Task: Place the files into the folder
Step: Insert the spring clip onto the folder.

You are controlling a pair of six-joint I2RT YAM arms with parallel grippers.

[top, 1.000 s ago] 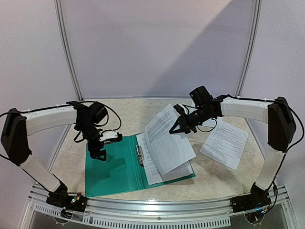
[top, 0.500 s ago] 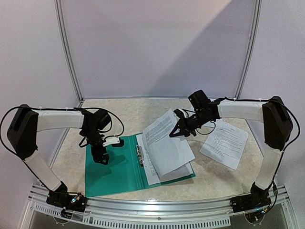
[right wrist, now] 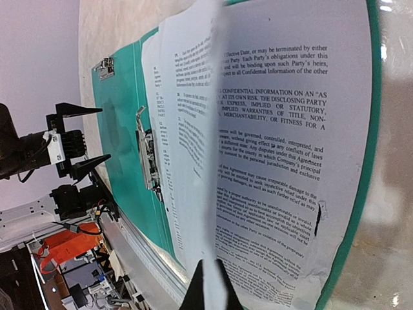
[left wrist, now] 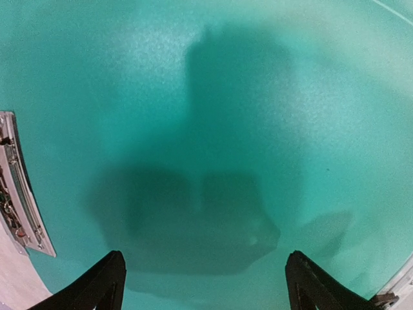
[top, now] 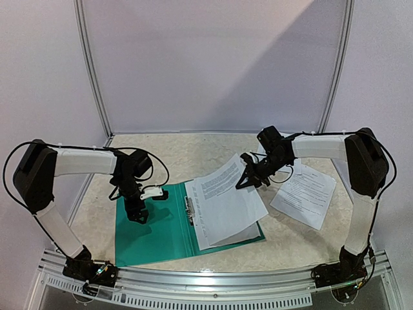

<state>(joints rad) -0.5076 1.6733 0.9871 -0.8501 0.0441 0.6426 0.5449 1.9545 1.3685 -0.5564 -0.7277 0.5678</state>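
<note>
The teal folder (top: 151,229) lies open near the front edge, with its metal clip (top: 190,210) at the spine. One printed sheet lies on its right half. My right gripper (top: 248,179) is shut on the right edge of a second sheet (top: 226,194) and holds it low and slanted over that half. In the right wrist view the fingertips (right wrist: 208,274) pinch the sheet's edge (right wrist: 193,161) above the lying sheet (right wrist: 290,142). My left gripper (top: 136,213) is open and sits on or just above the folder's left cover (left wrist: 213,97).
Another printed sheet (top: 303,192) lies on the beige table (top: 174,152) to the right of the folder. The metal clip shows at the left edge of the left wrist view (left wrist: 16,187). The aluminium rail (top: 213,284) runs along the near edge.
My right gripper has lowered the held sheet, which now lies flatter over the folder's right half. My left gripper has come down onto the left cover.
</note>
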